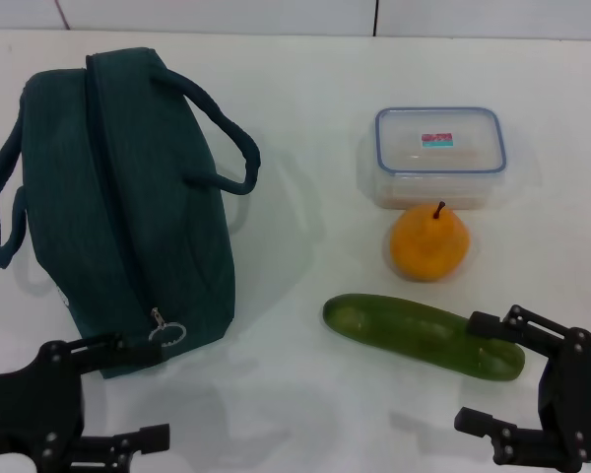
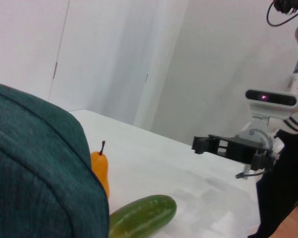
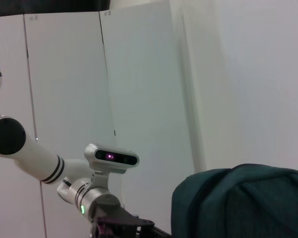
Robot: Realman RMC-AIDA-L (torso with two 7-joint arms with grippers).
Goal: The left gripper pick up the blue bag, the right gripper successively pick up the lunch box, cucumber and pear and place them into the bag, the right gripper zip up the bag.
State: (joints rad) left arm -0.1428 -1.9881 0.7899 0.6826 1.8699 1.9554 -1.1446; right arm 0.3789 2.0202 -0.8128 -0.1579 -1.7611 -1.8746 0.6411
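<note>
White table [image 1: 305, 394] bears blue bag [image 1: 128, 197], cucumber [image 1: 414, 333]; left pincer [image 1: 143, 389], right pincer [image 1: 483, 370] both gape.

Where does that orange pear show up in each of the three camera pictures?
Head view: pear sits between lunch box and cucumber.
Left wrist view: pear peeks out behind the bag, above the cucumber.
Right wrist view: not in it.
Shared landmark: the bag.
</note>
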